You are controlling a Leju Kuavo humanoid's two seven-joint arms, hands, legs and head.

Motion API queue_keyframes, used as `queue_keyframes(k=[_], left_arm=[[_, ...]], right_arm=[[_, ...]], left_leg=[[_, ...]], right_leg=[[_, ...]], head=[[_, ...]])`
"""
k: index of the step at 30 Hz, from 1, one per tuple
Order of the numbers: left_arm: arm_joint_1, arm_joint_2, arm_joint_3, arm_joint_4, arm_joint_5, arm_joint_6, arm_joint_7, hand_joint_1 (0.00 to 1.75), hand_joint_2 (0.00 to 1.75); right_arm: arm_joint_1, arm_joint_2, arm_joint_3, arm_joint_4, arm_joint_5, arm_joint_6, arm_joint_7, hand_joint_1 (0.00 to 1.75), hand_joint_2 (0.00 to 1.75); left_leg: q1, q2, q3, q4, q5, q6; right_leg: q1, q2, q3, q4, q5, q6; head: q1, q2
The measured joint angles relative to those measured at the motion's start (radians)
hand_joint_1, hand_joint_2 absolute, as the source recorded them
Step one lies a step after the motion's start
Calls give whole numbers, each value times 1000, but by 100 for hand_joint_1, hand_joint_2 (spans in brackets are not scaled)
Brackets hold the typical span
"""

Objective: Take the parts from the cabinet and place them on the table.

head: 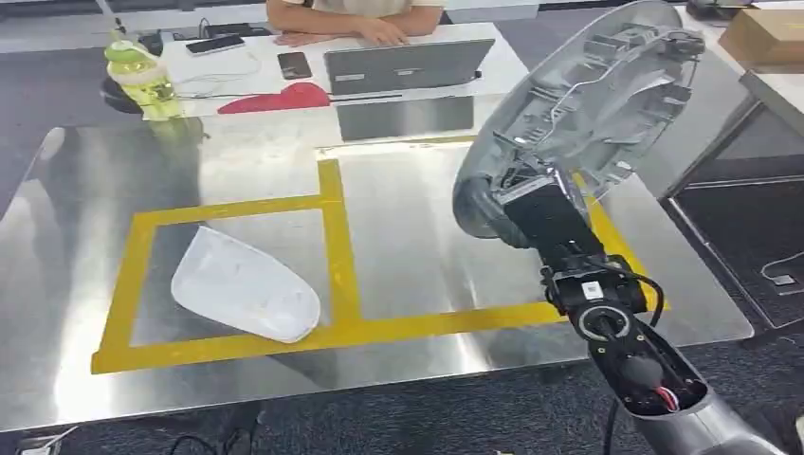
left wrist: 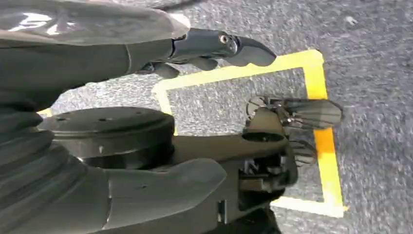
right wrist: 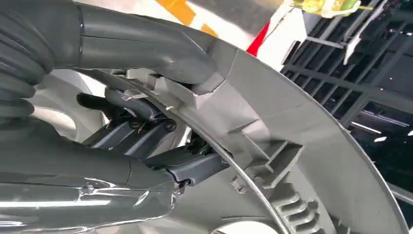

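Right hand: closed around the near end of a grey part, thumb pressed on the rim and the darker fingers hooked under it, as seen in the right wrist view. The grey part is held above the right side of the table, over the right box of the yellow tape; its long axis is tilted up and away from the hand toward the far right, hollow ribbed side facing the camera. It is judged not yet set down; the coming move is taken to be a lowering into the right box, directly beneath. A white part is lying in the left box, well apart to the left, long axis running far-left to near-right. Left hand: hanging over the floor, nothing held, fingers loosely apart; the right hand is by far the nearer to the table.
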Motion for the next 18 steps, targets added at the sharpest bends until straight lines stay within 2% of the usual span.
queue_keyframes(k=[1, 2, 3, 4, 5, 7, 8, 9, 12, 13, 14, 15, 17, 18], left_arm=[[0, 0, 0, 0, -2, -4, 1, 0, 175], [0, 0, 0, 0, -2, -7, 2, 0, 175], [0, 0, 0, 0, -4, -7, 3, 0, 175], [1, 0, 0, 0, -7, -7, 3, 0, 175], [0, -1, 0, 0, -9, -7, 3, 0, 175], [-1, -2, 0, 0, -11, -7, 3, 0, 175], [-1, -1, 0, 0, -12, -7, 3, 0, 175], [-2, -1, 0, 0, -13, -7, 3, 0, 175], [0, -1, 0, 0, -14, -7, 3, 0, 175], [0, 0, 0, 0, -14, -7, 3, 0, 175], [-1, 0, 0, 0, -15, -7, 3, 0, 175], [-1, 0, 0, 0, -15, -7, 3, 0, 175], [-1, 0, 0, 0, -15, -7, 3, 0, 175], [0, 0, 0, 0, -15, -7, 3, 0, 175]], right_arm=[[0, 0, 1, 0, 0, 0, -1, 175, 175], [1, 0, 2, 0, 0, 0, -1, 175, 175], [3, 0, 2, 0, 0, 0, 0, 175, 175], [4, 0, 2, 0, 0, -1, 0, 175, 175], [4, 0, 2, 0, 0, -1, 0, 175, 175], [1, 0, 2, -2, 0, -1, 0, 175, 175], [0, 0, 2, -2, 0, -1, 0, 175, 175], [-1, 0, 2, -2, 0, -1, 0, 175, 175], [0, 0, 2, -2, 0, -1, 1, 175, 175], [0, 0, 3, -4, 0, -1, 1, 175, 175], [-1, 0, 3, -5, 1, -1, 1, 175, 175], [-2, 0, 3, -5, 1, -2, 1, 175, 175], [-1, 0, 3, -5, 1, -2, 1, 175, 175], [0, 0, 3, -5, 1, -2, 1, 175, 175]], left_leg=[[0, 0, 0, 0, -1, 1], [0, 1, 0, 1, -2, 2], [0, 1, -1, 2, -2, 2], [1, 1, -1, 2, -3, 3], [1, 0, 0, 4, -4, 2], [4, -1, 1, 12, -8, -4], [2, -2, -2, 14, -10, -8], [-2, -2, -5, 16, -8, -12], [0, -2, -4, 11, 4, -30], [-2, 0, -10, 16, -3, -36], [0, 0, -18, 46, -36, -42], [1, 0, -44, 117, -88, -46], [5, 0, -111, 297, -182, -54], [5, 0, -132, 360, -205, -56]], right_leg=[[-4, -4, -43, 100, -49, 5], [-7, -5, -77, 176, -79, 9], [-11, -6, -101, 227, -89, 13], [-15, -7, -99, 223, -70, 15], [-17, -8, -76, 167, -27, 16], [-19, -12, 15, -29, 73, 16], [-19, -16, 47, -103, 81, 15], [-11, -12, 56, -114, 85, 9], [-9, -9, 46, -111, 92, -5], [-22, -11, 48, -123, 101, -17], [-20, -12, 44, -123, 107, -23], [-20, -13, 37, -123, 112, -30], [-17, -13, 23, -122, 121, -35], [-16, -13, 14, -120, 126, -35]], head=[[4, 0], [5, 0], [8, 0], [11, 0], [14, 0], [15, 0], [18, 0], [18, 0], [16, 0], [14, 0], [14, 0], [7, 0], [-1, 0], [-3, 0]])
